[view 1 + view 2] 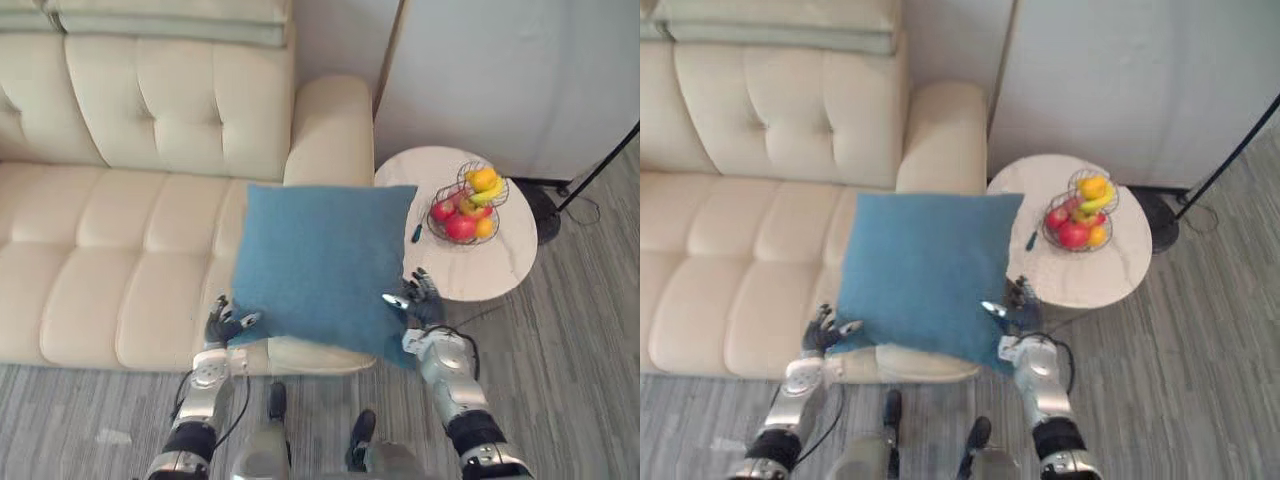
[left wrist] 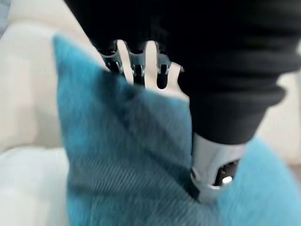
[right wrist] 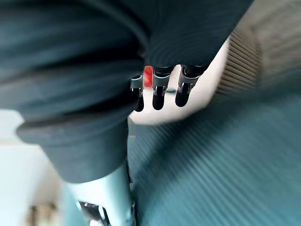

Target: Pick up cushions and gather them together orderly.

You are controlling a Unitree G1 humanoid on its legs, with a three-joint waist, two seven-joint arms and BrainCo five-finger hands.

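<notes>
A blue square cushion [image 1: 320, 260] rests on the right end of the cream sofa [image 1: 120, 230], tilted toward me. My left hand [image 1: 222, 326] is open at its lower left corner; the fingers [image 2: 150, 61] lie past the edge and the thumb touches the front. My right hand [image 1: 422, 298] is open at the lower right edge beside the round table, its thumb on the cushion's face [image 3: 221, 165] and its fingers [image 3: 160, 94] past the edge. The cushion hides part of the sofa's seat and armrest.
A round white side table [image 1: 480, 270] stands right of the sofa with a wire fruit basket [image 1: 468, 205] and a small dark pen-like thing [image 1: 416, 233]. A lamp base [image 1: 545, 210] sits behind it. Pale green cushions [image 1: 170, 20] lie along the sofa's back.
</notes>
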